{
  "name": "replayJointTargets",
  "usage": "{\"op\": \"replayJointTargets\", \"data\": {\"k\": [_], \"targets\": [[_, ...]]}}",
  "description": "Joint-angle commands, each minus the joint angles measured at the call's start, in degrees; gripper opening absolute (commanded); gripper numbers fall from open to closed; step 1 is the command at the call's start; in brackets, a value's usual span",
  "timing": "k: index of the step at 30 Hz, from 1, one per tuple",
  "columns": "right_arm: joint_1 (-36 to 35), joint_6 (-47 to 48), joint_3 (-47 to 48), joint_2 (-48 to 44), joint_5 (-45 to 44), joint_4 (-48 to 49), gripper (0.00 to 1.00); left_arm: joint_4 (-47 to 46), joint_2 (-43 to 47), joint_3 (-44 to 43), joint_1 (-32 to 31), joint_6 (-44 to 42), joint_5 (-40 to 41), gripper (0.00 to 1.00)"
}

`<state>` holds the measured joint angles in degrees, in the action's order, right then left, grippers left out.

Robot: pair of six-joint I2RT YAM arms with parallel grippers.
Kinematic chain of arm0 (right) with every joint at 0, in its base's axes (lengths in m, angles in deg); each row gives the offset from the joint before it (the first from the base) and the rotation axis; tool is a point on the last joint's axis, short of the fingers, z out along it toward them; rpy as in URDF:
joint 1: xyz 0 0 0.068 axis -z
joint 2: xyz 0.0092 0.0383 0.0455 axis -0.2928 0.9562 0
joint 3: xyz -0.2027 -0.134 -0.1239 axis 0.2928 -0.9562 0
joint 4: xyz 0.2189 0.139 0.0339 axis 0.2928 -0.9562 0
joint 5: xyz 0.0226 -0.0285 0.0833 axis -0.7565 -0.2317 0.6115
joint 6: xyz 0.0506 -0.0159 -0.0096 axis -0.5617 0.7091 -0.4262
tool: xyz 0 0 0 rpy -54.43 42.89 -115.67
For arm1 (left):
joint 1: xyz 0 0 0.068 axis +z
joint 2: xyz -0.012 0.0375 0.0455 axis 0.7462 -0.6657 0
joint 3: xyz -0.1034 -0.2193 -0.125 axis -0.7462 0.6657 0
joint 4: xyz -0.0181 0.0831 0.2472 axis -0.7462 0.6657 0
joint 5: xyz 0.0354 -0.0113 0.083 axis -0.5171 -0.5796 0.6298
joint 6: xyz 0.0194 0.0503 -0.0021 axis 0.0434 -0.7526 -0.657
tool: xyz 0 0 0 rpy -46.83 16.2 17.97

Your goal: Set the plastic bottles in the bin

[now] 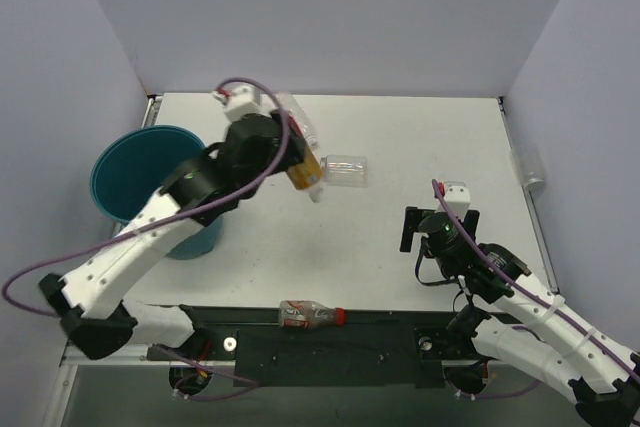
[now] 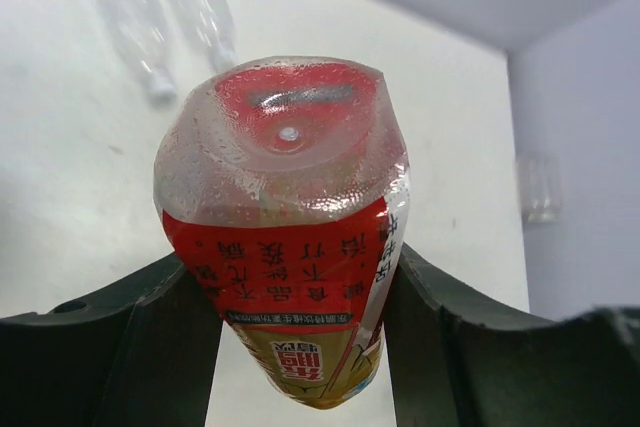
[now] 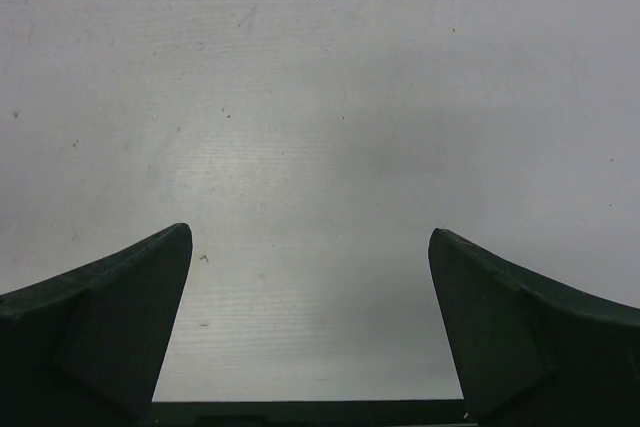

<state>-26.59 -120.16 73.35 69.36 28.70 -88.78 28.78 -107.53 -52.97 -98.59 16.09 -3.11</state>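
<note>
Left wrist view: the left gripper [image 2: 292, 292] is clamped on a labelled bottle [image 2: 285, 177]. Its dark fingers [image 2: 120, 347] press in on either side of the red and gold label. The bottle's dimpled base faces the wrist camera, with pale table behind it.

From the top camera, that gripper and its bottle sit just to the right of the bin [image 1: 125, 177], which stands at the left edge of the table [image 1: 420, 127]. The bottle is beside the bin and not over its opening. I cannot tell from up here how high it is held.

A clear bottle [image 1: 345, 170] lies on its side just beyond the held one, close to the fingertips. A second clear bottle [image 1: 297, 119] pokes out behind the left wrist, toward the back of the table.

The right gripper [image 3: 310, 237] has its jaws wide apart with only bare, lightly speckled tabletop between them. It is gripping nothing. From above it sits over the right side of the table, well apart from the clear bottles and far from the bin.

A crushed bottle [image 1: 305, 315] with a red cap and a reddish label lies on its side at the near edge of the table, between the two arm bases. One more see-through bottle [image 1: 529, 169] lies at the far right, up against the wall. It is too faint to make out more.
</note>
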Motion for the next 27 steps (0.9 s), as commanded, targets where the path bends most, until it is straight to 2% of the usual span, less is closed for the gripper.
{"op": "replayJointTargets", "data": {"k": [1,4,6,9,12,13,14,16,17,18,21,22,23,24,25,26,27], "targets": [[-0.50,-1.30,0.15,1.26,-3.63,-2.08,0.99,0.01,12.71,-3.82,3.74,-15.76,15.07,0.18],[-0.59,-2.44,-0.11,0.91,-4.69,-2.17,0.99,-3.67,18.94,-3.74,5.32,-24.46,23.86,0.17],[-0.77,-2.44,-0.55,-0.14,-4.43,-1.65,0.99,-9.72,23.69,-0.50,5.33,-29.48,26.59,0.17],[-0.68,-2.79,-1.78,-1.90,-4.60,-1.03,0.99,-16.60,29.42,5.38,5.33,-34.56,36.22,0.17],[-0.77,-3.23,-2.39,-2.25,-4.60,-1.12,0.99,-32.89,36.26,14.33,5.24,-45.02,42.93,0.16],[-0.77,-3.32,-2.66,-2.17,-4.60,-1.12,0.99,-37.49,37.24,16.11,5.32,-52.44,47.38,0.16],[-0.77,-3.58,-2.75,-1.99,-4.43,-1.12,0.99,-45.71,38.04,19.52,5.33,-56.69,49.95,0.16],[-0.77,-3.93,-3.18,-1.55,-4.25,-0.94,0.99,-55.84,37.78,23.22,5.76,-66.20,54.10,0.17],[-0.86,-3.93,-3.27,-1.11,-3.99,-0.85,0.99,-58.17,37.34,24.38,6.72,-70.75,55.24,0.18],[-0.86,-3.94,-3.27,-0.94,-3.90,-0.68,0.99,-59.75,36.21,25.08,7.69,-71.67,55.42,0.18],[-0.95,-4.11,-3.10,-0.58,-3.37,-0.41,0.99,-54.16,32.35,24.65,13.29,-69.31,54.29,0.18],[-1.03,-4.11,-3.10,-0.93,-3.46,-0.41,0.99,-51.80,31.55,23.61,14.63,-65.91,53.24,0.18],[-1.21,-4.02,-3.10,-1.20,-3.46,-0.41,0.99,-42.90,29.63,22.47,17.08,-63.09,52.45,0.26],[-1.21,-4.20,-3.36,-1.89,-3.55,-0.59,0.99,-37.59,28.65,19.50,18.32,-56.54,50.09,0.40],[-1.12,-4.20,-3.45,-2.25,-3.63,-0.68,0.99,-27.27,26.55,17.99,21.12,-53.43,48.41,0.70],[-1.12,-4.29,-3.71,-3.04,-3.90,-0.94,0.99,-22.03,25.22,14.14,22.28,-45.48,43.78,0.87],[-1.12,-4.46,-3.80,-3.39,-3.90,-1.12,0.99,-13.19,23.04,10.80,24.20,-42.36,41.04,0.89]]}}
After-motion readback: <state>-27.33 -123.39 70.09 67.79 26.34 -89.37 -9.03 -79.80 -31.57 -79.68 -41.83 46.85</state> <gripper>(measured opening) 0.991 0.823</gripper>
